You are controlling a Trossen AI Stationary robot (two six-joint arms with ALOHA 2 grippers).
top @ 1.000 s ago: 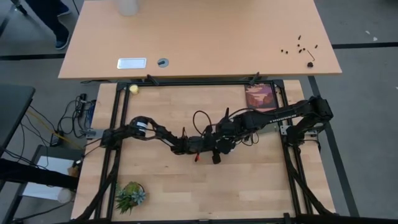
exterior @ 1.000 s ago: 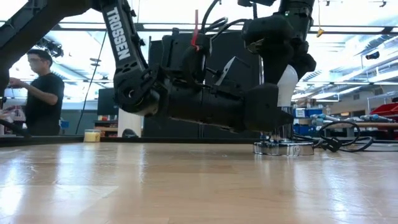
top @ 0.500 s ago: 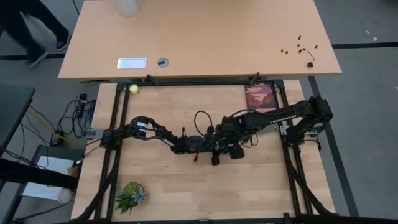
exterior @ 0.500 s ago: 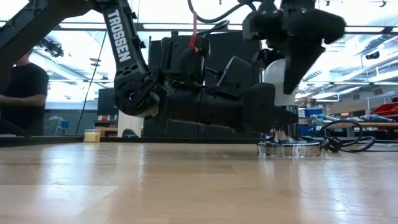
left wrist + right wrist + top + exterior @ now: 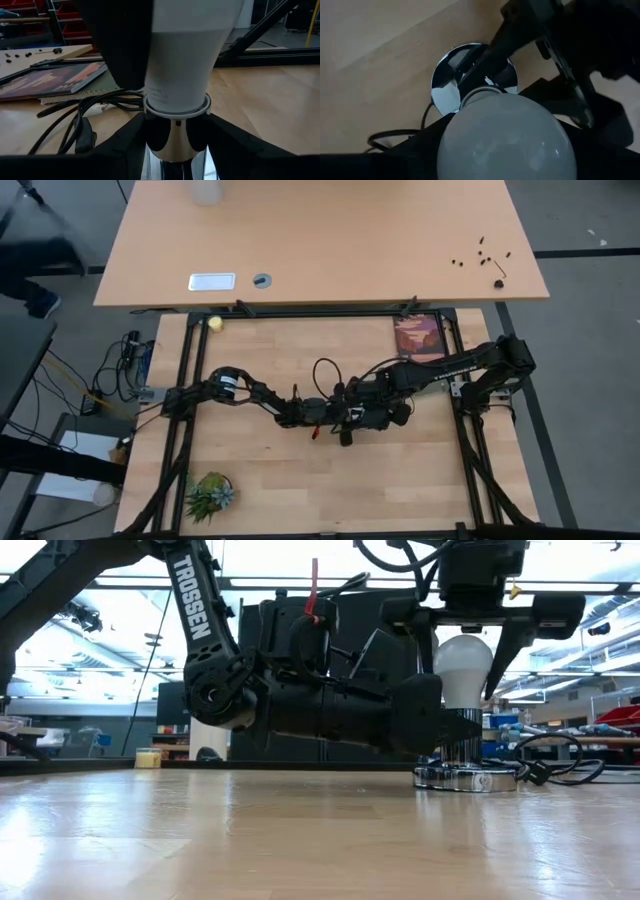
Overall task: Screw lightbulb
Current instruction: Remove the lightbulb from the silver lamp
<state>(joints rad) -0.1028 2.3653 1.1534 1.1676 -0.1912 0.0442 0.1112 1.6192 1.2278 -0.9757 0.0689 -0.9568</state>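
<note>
Lightbulb (image 5: 463,668) stands upright near mid-table, long axis vertical: white dome up, narrow neck down into a chrome socket post on a round chrome base disc (image 5: 466,778). Right wrist view looks straight down on the dome (image 5: 506,136), the disc (image 5: 451,82) showing beneath it.

Right gripper (image 5: 478,635) comes down from above, fingers straddling the dome on both sides; grip around the glass is partly open, but actual contact is hard to confirm. Left gripper (image 5: 437,725) reaches in level and low, its fingers either side of the chrome post (image 5: 175,145) just under the bulb's neck (image 5: 182,65), partly open around it; contact cannot be judged.

In the high view both arms meet at the middle of the wooden table (image 5: 420,480), and the bulb itself is hidden under them. Black cord (image 5: 80,117) trails from the base across the wood.

Open wood lies on the near side of the base. Spiral-bound book (image 5: 418,335) sits at the far right corner, small yellow tub (image 5: 214,323) at the far left, green plant (image 5: 209,493) at the near left corner. No other containers show on the work surface.
</note>
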